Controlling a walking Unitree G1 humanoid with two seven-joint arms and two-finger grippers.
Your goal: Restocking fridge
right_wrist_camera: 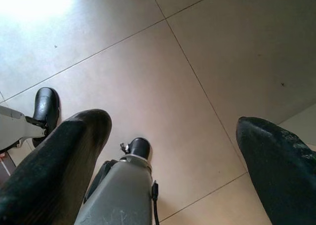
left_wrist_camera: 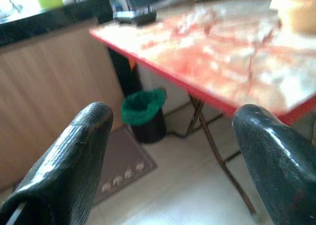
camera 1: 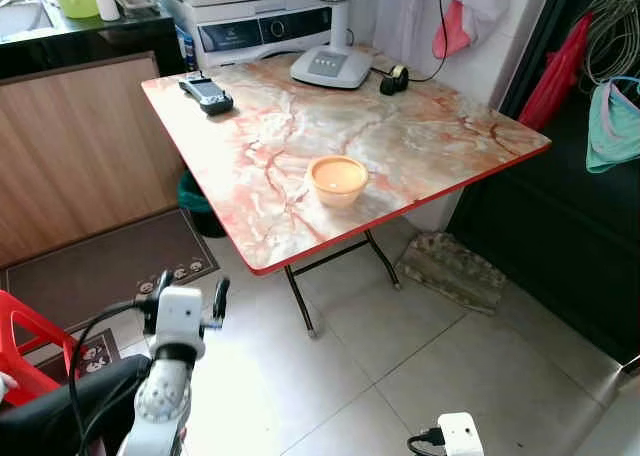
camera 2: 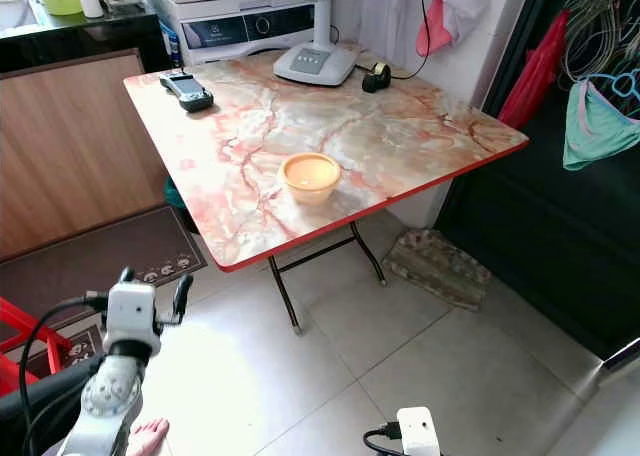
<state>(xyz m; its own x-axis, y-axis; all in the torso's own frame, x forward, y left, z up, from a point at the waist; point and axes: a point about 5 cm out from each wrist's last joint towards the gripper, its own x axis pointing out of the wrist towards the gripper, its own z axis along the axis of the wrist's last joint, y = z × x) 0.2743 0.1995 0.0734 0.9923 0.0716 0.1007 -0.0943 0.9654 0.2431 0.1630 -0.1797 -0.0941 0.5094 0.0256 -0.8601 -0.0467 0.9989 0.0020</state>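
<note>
From the head views you look down on a folding table (camera 1: 400,126) with a pink-veined marble top and a red edge. The bowl (camera 1: 337,180) is small, round and pale orange, and it stands near the table's front edge; its inside looks the same pale orange, and you cannot tell whether anything is in it. At the far side of the table sit a dark handset (camera 1: 207,93), a fan base (camera 1: 331,65) and a tape roll (camera 1: 395,78). Under the table a green-lined bin (camera 1: 197,198) stands by the wooden cabinet (camera 1: 80,156); its contents are hidden. Your left gripper (camera 1: 187,298) is raised low in front of you, over the tiled floor (camera 1: 400,366), well short of the table and below the bowl's level, its fingers parted with nothing between them.

In the left wrist view the two black fingers (left_wrist_camera: 74,156) stand wide apart and free. Between them you see the table's red edge, its legs and the bin (left_wrist_camera: 143,111); the bowl (left_wrist_camera: 296,8) is a blur at the picture's upper right edge, well apart from the fingers.

In the right wrist view the right gripper (right_wrist_camera: 173,166) points down at the floor, fingers spread and bare, with the robot's feet (right_wrist_camera: 45,106) below.
</note>
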